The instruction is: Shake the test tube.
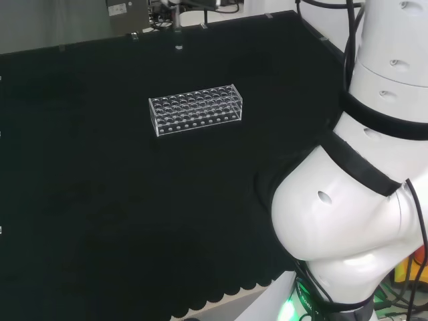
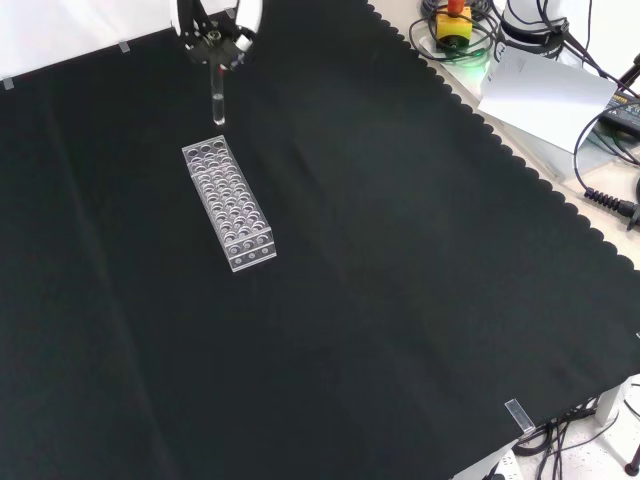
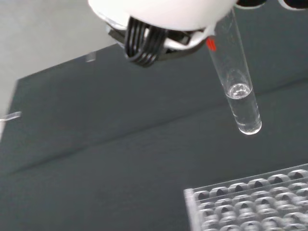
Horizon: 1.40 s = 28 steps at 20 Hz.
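Black cloth (image 2: 400, 300) covers the bench w/ a scalloped edge along one side; pale tabletop past it holds cables and a yellow box w/ a red button (image 2: 453, 22) at the front view's top right. Clear rack (image 2: 229, 204) lies on the cloth, rows of round holes, all looking vacant as far as can be seen; in the head view the rack (image 1: 195, 110) sits mid-cloth, left of the arm's white links (image 1: 361, 200). Hand (image 2: 216, 40) comes in at the front view's top, fingers closed in on the top of a test tube (image 2: 218, 100), pinching it. Tube hangs roughly upright, its bottom end well above the rack's far end, not touching it. Wrist view: tube (image 3: 236, 82) is clear w/ a bit of clear liquid in the rounded bottom, tilted a little, apart from the rack (image 3: 250, 202) beneath
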Each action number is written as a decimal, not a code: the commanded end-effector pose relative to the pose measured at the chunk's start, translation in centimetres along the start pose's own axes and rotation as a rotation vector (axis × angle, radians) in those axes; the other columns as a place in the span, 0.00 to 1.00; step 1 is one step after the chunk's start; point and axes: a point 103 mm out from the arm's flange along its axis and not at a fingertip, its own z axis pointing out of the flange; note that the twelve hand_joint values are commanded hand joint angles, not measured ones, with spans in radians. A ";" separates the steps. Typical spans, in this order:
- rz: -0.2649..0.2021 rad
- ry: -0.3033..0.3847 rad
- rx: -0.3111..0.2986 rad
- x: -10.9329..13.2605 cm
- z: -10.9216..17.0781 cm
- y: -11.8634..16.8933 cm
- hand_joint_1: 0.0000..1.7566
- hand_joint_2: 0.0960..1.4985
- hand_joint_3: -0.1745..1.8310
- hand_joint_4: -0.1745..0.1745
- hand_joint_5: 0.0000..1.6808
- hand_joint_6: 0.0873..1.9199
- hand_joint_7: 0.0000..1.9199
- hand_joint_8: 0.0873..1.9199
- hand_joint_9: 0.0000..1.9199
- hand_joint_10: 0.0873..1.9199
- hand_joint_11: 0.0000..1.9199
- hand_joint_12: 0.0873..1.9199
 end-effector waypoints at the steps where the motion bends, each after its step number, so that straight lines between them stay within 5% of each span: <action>1: -0.048 0.070 0.005 3.7 0.7 -0.2 0.70 0.42 0.38 0.00 0.79 0.23 0.91 0.19 0.85 0.23 0.64 0.40; 5: -0.032 0.063 -0.007 2.5 0.2 -0.1 0.70 0.42 0.38 0.00 0.79 0.23 0.91 0.19 0.85 0.23 0.64 0.40; 9: 0.025 0.010 -0.018 -1.2 -0.3 0.0 0.70 0.41 0.38 0.00 0.79 0.23 0.91 0.19 0.85 0.23 0.64 0.40; 15: 0.190 -0.115 -0.037 -10.2 -1.8 -0.3 0.70 0.41 0.38 0.00 0.79 0.24 0.91 0.19 0.85 0.23 0.64 0.40; 22: 0.404 -0.171 -0.091 -18.8 -5.1 -0.9 0.70 0.41 0.38 0.00 0.79 0.24 0.91 0.19 0.85 0.23 0.64 0.40; 28: 0.438 -0.194 -0.132 -20.4 -6.9 -1.0 0.70 0.41 0.38 0.00 0.79 0.24 0.91 0.19 0.85 0.23 0.64 0.40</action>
